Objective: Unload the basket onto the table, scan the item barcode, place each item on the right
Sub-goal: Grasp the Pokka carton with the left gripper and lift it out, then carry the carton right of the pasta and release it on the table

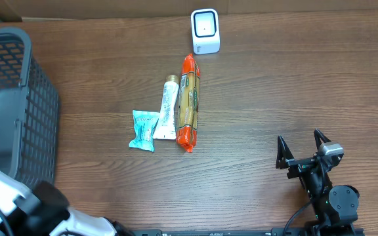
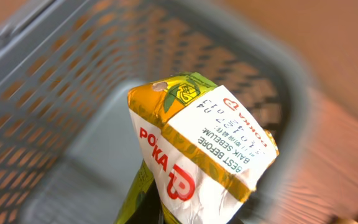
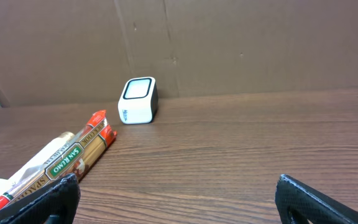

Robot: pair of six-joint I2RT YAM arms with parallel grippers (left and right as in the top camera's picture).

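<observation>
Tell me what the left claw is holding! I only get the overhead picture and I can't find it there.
Observer: A yellow Pokka packet, held over the grey basket.
Kid: Is a barcode showing?
Observer: None in the left wrist view. Only a white best-before label faces that camera.
Kid: What's the long orange pack on the table?
Observer: The right wrist view reads San Remo on its side.

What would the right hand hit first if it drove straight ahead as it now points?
Probably nothing: the right hand faces bare table, the scanner sitting left of its line. Beyond that, likely the cardboard wall.
</observation>
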